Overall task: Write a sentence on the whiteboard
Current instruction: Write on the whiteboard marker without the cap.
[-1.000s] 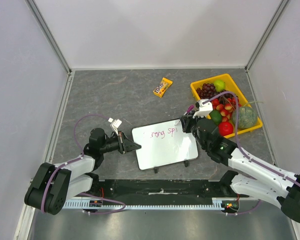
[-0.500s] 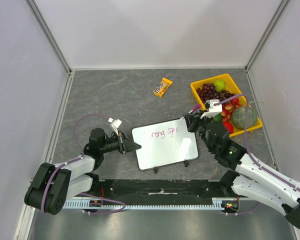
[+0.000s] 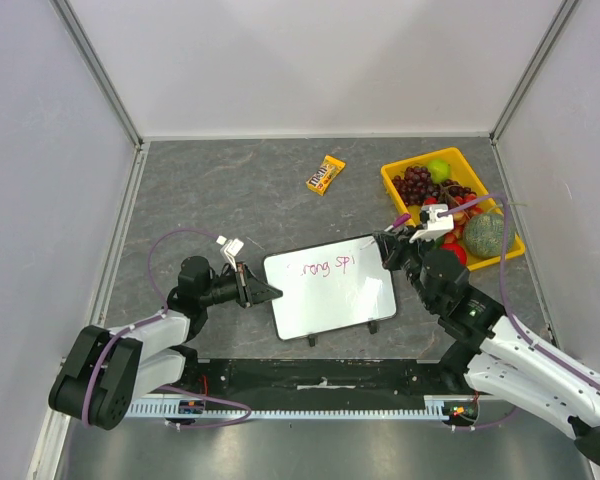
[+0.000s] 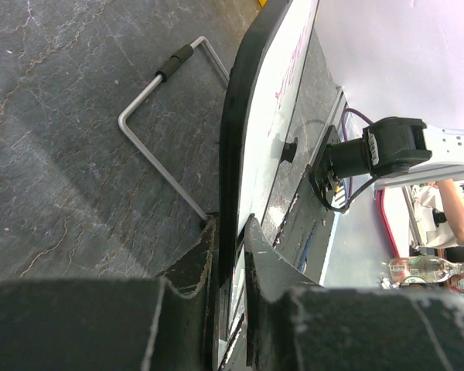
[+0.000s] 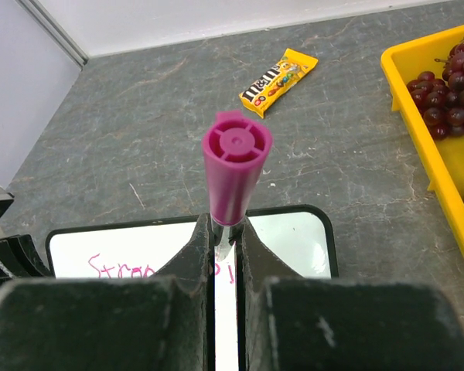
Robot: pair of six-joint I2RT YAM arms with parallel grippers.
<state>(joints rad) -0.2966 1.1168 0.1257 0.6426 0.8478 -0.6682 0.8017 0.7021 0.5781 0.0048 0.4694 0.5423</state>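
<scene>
The whiteboard (image 3: 335, 300) lies at the table's front centre, with the sentence (image 3: 327, 266) in pink across its top, reading roughly "rong spi". My left gripper (image 3: 270, 292) is shut on the board's left edge; in the left wrist view the fingers clamp the black rim (image 4: 233, 154) edge-on at the gripper (image 4: 230, 232). My right gripper (image 3: 388, 245) is shut on a pink marker (image 3: 401, 219) over the board's top right corner. In the right wrist view the marker (image 5: 235, 166) stands between the closed gripper (image 5: 226, 224), above the whiteboard (image 5: 294, 239) and the writing (image 5: 124, 269).
A yellow tray (image 3: 404, 166) of fruit stands at the back right, beside the right arm, with a green melon (image 3: 485, 235) at its near end. An M&M's packet (image 3: 326, 174) lies behind the board. The board's wire stand (image 4: 158, 116) shows beneath it.
My right gripper has moved slightly up and right with the marker, at the board's top right corner. The left arm and the board have not moved.
</scene>
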